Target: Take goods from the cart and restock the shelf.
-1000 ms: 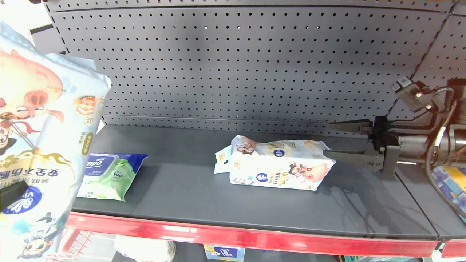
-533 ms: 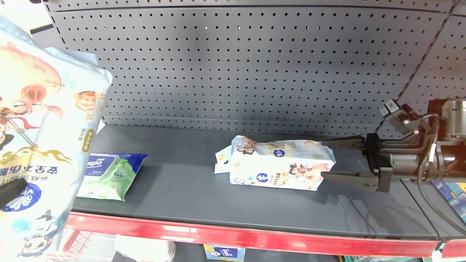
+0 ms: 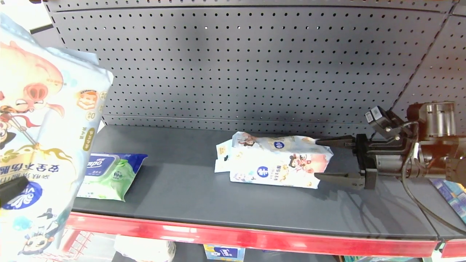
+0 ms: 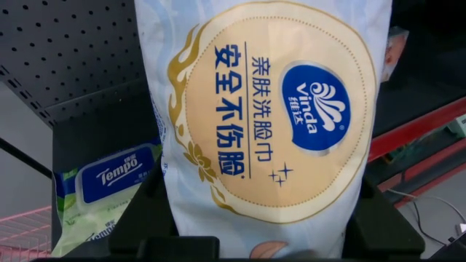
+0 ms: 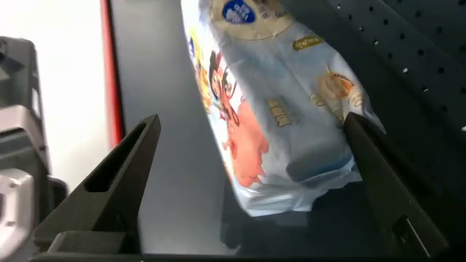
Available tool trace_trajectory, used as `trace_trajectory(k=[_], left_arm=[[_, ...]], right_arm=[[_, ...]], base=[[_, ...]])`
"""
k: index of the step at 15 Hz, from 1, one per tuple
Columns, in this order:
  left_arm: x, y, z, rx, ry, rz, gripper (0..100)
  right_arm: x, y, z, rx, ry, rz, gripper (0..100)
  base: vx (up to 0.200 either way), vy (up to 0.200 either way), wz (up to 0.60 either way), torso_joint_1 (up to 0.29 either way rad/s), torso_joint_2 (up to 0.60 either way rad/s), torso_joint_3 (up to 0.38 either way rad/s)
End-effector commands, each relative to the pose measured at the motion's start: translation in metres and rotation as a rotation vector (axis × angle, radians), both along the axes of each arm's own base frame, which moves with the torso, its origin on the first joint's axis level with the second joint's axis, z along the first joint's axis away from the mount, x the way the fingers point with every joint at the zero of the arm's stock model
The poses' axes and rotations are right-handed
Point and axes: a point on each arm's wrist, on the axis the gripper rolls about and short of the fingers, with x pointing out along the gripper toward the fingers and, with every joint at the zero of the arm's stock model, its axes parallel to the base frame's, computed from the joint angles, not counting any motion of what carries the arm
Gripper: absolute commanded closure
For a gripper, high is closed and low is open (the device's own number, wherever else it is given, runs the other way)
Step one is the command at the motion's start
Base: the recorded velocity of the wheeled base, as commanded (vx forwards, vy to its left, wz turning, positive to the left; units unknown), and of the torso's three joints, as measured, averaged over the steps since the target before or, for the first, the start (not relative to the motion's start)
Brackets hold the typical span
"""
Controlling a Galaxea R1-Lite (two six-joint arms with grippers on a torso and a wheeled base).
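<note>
Held pack (image 4: 269,124): the nearest thing. It hangs upright in the air, well to the left of the lying pack (image 3: 276,160) and nearer the robot than it.
Held pack's print: a cream oval panel with a gold rim, a round blue emblem and a row of dark blue characters. The rest of the wrapper has cartoon figures. In the head view the characters are upside down.
Left gripper (image 4: 258,218): its dark fingers (image 4: 149,211) are clamped on the held pack's two sides.
Red front edge (image 3: 218,233): runs along the shelf (image 3: 189,196), in front of the lying pack.
Green pack (image 3: 109,174): lies flat on the same deck, well to the left of the lying pack. It has a blue label panel with white lettering.
Lying pack: lies on its side about mid-width on the deck, slightly tilted. It shows cartoon figures and two small round blue emblems.
Right gripper (image 3: 316,158): reaches in level from the right, its fingers spread wide around the lying pack's right end. The far finger (image 3: 333,141) looks to be touching the pack's upper corner, and the near one is just beside it.
Pegboard back (image 3: 236,65): grey and perforated, behind the lying pack.
</note>
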Motion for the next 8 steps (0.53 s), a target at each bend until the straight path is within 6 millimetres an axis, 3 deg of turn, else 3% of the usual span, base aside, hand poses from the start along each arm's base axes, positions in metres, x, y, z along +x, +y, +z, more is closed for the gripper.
trace_trajectory(k=[1, 8], left_arm=[[-0.001, 0.000, 0.001, 0.000, -0.003, 0.002, 100], [-0.001, 0.000, 0.001, 0.000, -0.005, 0.002, 100]], right_arm=[[0.009, 0.001, -0.003, -0.004, 0.004, -0.001, 0], [-0.020, -0.002, 0.031, 0.031, -0.063, -0.026, 0]], base=[[0.000, 0.000, 0.00, 0.000, 0.00, 0.000], [0.000, 0.000, 0.00, 0.000, 0.00, 0.000]])
